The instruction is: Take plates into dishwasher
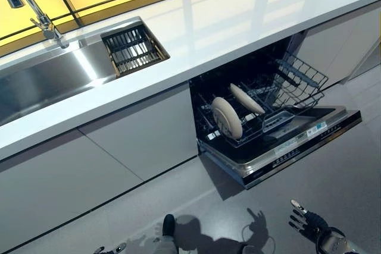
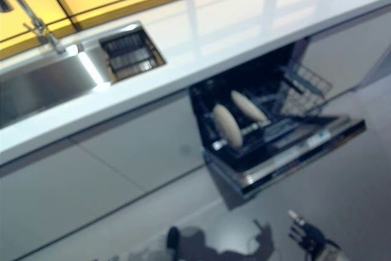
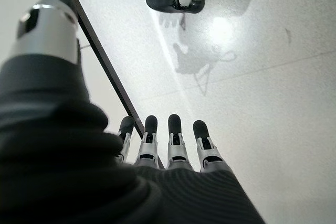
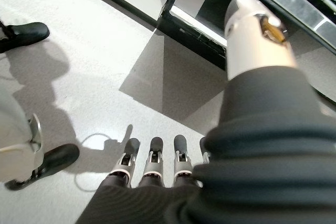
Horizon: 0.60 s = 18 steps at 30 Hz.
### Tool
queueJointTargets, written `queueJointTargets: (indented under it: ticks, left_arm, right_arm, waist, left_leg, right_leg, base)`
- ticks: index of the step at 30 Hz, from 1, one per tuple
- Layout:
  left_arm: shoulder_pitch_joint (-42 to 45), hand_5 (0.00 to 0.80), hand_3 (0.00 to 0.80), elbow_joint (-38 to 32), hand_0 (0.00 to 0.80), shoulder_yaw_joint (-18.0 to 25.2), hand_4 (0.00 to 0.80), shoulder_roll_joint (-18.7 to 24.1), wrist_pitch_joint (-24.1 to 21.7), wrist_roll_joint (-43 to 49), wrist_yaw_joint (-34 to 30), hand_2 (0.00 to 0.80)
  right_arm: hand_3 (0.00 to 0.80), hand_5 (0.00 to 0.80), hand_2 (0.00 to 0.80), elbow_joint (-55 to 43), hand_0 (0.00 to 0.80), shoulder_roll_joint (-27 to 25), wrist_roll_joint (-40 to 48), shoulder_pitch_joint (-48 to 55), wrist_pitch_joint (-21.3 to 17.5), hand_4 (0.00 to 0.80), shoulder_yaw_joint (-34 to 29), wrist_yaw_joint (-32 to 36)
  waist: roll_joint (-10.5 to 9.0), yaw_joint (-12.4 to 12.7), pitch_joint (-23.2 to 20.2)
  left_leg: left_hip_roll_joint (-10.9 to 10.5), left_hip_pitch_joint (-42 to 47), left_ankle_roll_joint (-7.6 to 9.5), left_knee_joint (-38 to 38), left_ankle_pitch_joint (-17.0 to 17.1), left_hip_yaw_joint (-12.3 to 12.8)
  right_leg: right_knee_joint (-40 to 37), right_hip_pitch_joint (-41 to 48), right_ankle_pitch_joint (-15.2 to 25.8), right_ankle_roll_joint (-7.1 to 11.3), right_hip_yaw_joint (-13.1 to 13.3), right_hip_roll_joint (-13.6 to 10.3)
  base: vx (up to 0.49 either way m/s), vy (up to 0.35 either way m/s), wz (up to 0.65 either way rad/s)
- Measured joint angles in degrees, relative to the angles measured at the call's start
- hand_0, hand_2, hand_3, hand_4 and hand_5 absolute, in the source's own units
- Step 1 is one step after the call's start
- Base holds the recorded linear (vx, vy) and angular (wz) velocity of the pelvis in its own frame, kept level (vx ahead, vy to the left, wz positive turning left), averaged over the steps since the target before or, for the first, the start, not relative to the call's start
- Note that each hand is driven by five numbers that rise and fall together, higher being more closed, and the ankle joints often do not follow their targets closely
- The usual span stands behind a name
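Observation:
Two beige plates stand on edge in the lower rack [image 1: 280,96] of the open dishwasher [image 1: 280,153]: a front plate [image 1: 227,118] and a rear plate [image 1: 247,99]. My right hand [image 1: 308,223] hangs low over the floor in front of the dishwasher door, its fingers [image 4: 152,162] straight and empty. My left hand [image 1: 110,250] barely shows at the bottom edge of the left eye view; in its wrist view the fingers [image 3: 176,140] are straight over the floor, holding nothing.
A white countertop [image 1: 238,22] runs above the dishwasher. To the left sits a steel sink [image 1: 47,78] with a tap [image 1: 41,19] and a dark drain basket [image 1: 134,49]. Grey cabinet fronts [image 1: 119,147] line the wall. The dishwasher door sticks out over the grey floor.

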Motion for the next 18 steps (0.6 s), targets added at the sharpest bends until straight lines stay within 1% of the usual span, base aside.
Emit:
queueJointTargets:
  ticks: [1, 4, 5, 6, 7, 8, 9, 11, 13, 15, 16, 17, 18]
  left_arm:
    - [-0.82, 0.0, 0.0, 0.13, 0.0, 0.0, 0.0, 0.03, -0.12, -0.27, -0.03, 0.0]
    - [-2.22, 0.0, 0.0, -0.06, 0.0, -0.11, 0.0, 0.05, -0.35, -0.71, -0.06, 0.0]
    - [-2.59, 0.0, 0.0, -0.25, 0.0, -0.69, 0.0, -0.09, -0.19, -0.84, -0.13, 0.0]
    - [-2.57, 0.0, 0.0, -0.28, 0.0, -1.74, 0.0, -0.3, -0.02, -0.84, -0.43, 0.0]
    - [-2.58, 0.0, 0.0, -0.28, 0.0, -1.9, 0.0, -0.37, 0.05, -0.84, -0.65, 0.0]
    - [-2.62, 0.0, 0.0, -0.4, 0.0, -1.88, 0.0, -0.35, 0.08, -0.85, -0.69, 0.0]
    - [-2.64, 0.0, 0.0, -0.96, 0.0, -1.88, 0.0, -0.26, 0.09, -0.87, -0.7, 0.0]
    - [-2.88, 0.0, 0.0, -1.91, 0.0, -1.88, 0.0, -0.23, 0.09, -0.89, -0.71, 0.0]
    - [-3.0, 0.0, 0.0, -1.9, 0.0, -1.88, 0.0, -0.23, 0.1, -0.96, -0.7, 0.0]
    - [-2.85, 0.0, 0.0, -1.81, 0.0, -1.91, 0.0, -0.35, 0.25, -0.98, -0.71, 0.0]
    - [-2.35, 0.0, 0.0, -1.84, 0.0, -2.27, 0.0, -0.33, 0.29, -1.39, -0.74, 0.0]
    - [-2.44, 0.0, 0.0, -1.87, 0.0, -2.29, 0.0, -0.26, 0.28, -2.0, -0.76, 0.0]
    - [-2.98, 0.0, 0.0, -2.29, 0.0, -2.35, 0.0, -0.24, 0.28, -2.17, -0.78, 0.0]
  right_arm:
    - [0.0, 0.0, 0.0, 0.53, 0.0, 0.06, 0.07, -0.55, -0.08, 0.0, 0.0, -0.01]
    - [0.0, 0.0, 0.0, 0.51, 0.0, 0.73, 0.49, -2.71, -0.58, 0.0, 0.28, -0.03]
    - [0.0, 0.0, 0.0, 0.47, 0.0, 0.86, 0.63, -4.12, -0.84, 0.0, 0.32, -0.04]
    - [0.0, 0.0, 0.0, 0.53, 0.0, 0.67, 0.67, -5.07, -0.93, 0.0, 0.31, -0.04]
    - [0.0, 0.0, 0.0, 0.58, 0.0, 0.62, 0.67, -5.47, -0.93, 0.0, 0.31, -0.09]
    - [0.0, 0.0, 0.0, 0.57, 0.0, 0.75, 0.69, -5.84, -0.92, 0.0, 0.4, -0.07]
    - [0.0, 0.0, 0.0, 0.64, 0.0, 0.78, 0.83, -6.26, -0.92, 0.0, 0.46, -0.05]
    - [0.0, 0.0, 0.0, 0.68, 0.0, 0.79, 1.87, -6.91, -0.94, 0.0, 0.45, -0.07]
    - [0.0, 0.0, 0.0, 0.83, 0.0, 0.83, 2.45, -8.38, -0.86, 0.0, 0.47, -0.08]
    - [0.0, 0.0, 0.0, 0.77, 0.0, 0.72, 2.86, -10.28, -0.92, 0.0, 0.46, -0.17]
    - [0.0, 0.0, 0.0, 0.73, 0.0, 0.29, 2.89, -11.36, -0.79, 0.0, 0.56, -0.6]
    - [0.0, 0.0, 0.0, 0.77, 0.0, 0.04, 2.89, -11.97, -0.78, 0.0, 0.56, -0.89]
    - [0.0, 0.0, 0.0, 1.17, 0.0, -0.6, 2.88, -12.78, -0.6, 0.0, 0.6, -1.97]
  waist:
    - [0.09, 0.82, 0.38]
    - [-0.06, 1.39, 1.55]
    - [-0.09, 1.24, 2.5]
    - [0.1, 1.0, 2.91]
    - [0.1, 1.01, 3.11]
    - [0.13, 1.15, 3.22]
    - [0.02, 1.37, 3.32]
    - [0.0, 2.32, 3.81]
    - [-0.01, 2.71, 4.02]
    - [0.04, 2.91, 4.32]
    - [0.27, 3.07, 4.35]
    - [0.32, 3.17, 4.45]
    - [0.37, 3.92, 4.67]
  left_leg:
    - [-0.27, -0.4, -0.51, 0.58, -0.36, 0.02]
    - [-0.61, -2.16, -0.6, 2.13, -0.5, -0.15]
    - [-1.02, -2.97, -0.18, 3.79, -1.05, -0.62]
    - [-2.16, -4.32, 0.43, 6.48, -1.44, -0.95]
    - [-2.65, -4.65, 0.33, 7.26, -1.52, -1.57]
    - [-2.69, -4.9, -0.16, 7.35, -1.86, -1.56]
    - [-2.8, -5.13, -0.26, 7.24, -1.94, -1.59]
    - [-2.88, -5.18, -0.29, 6.88, -1.96, -1.6]
    - [-2.9, -5.18, -0.29, 6.24, -1.97, -1.71]
    - [-3.49, -5.4, -0.22, 7.65, -1.95, -1.91]
    - [-4.18, -6.11, -0.11, 9.16, -2.05, -2.07]
    - [-4.34, -6.31, -0.34, 9.4, -2.19, -2.06]
    - [-4.58, -6.47, -0.34, 9.31, -2.14, -2.09]
  right_leg:
    - [1.26, -0.83, -0.35, -0.21, 0.17, -0.34]
    - [4.23, -3.1, -1.14, -0.33, 0.02, -0.88]
    - [5.32, -3.77, -1.4, -0.18, 0.2, -1.17]
    - [6.19, -4.06, -1.64, 0.11, 0.19, -1.64]
    - [6.5, -4.17, -1.74, 0.2, 0.33, -1.78]
    - [6.7, -4.44, -1.81, 0.22, 0.43, -1.78]
    - [6.77, -4.7, -1.8, 0.17, 0.51, -1.81]
    - [7.01, -4.96, -1.8, 0.17, 0.6, -1.81]
    - [7.09, -5.02, -1.8, 0.15, 0.43, -1.86]
    - [7.29, -5.05, -1.91, 0.25, 0.21, -2.34]
    - [8.09, -5.0, -2.37, 0.5, 0.12, -2.65]
    - [8.35, -5.06, -2.54, 0.54, 0.14, -2.85]
    - [8.66, -5.5, -2.72, 0.34, 0.08, -3.15]
  base:
    - [-0.044, 0.02, -0.01]
    - [-0.032, 0.019, 0.07]
    - [-0.014, 0.031, 0.06]
    - [-0.012, 0.036, 0.06]
    - [0.0, 0.034, 0.08]
    - [-0.001, 0.038, 0.06]
    - [-0.001, 0.036, 0.07]
    - [0.007, 0.032, 0.07]
    - [0.038, 0.038, 0.09]
    - [0.031, 0.034, 0.07]
    - [-0.003, 0.023, 0.04]
    - [0.017, 0.03, 0.11]
    - [0.014, 0.023, 0.12]
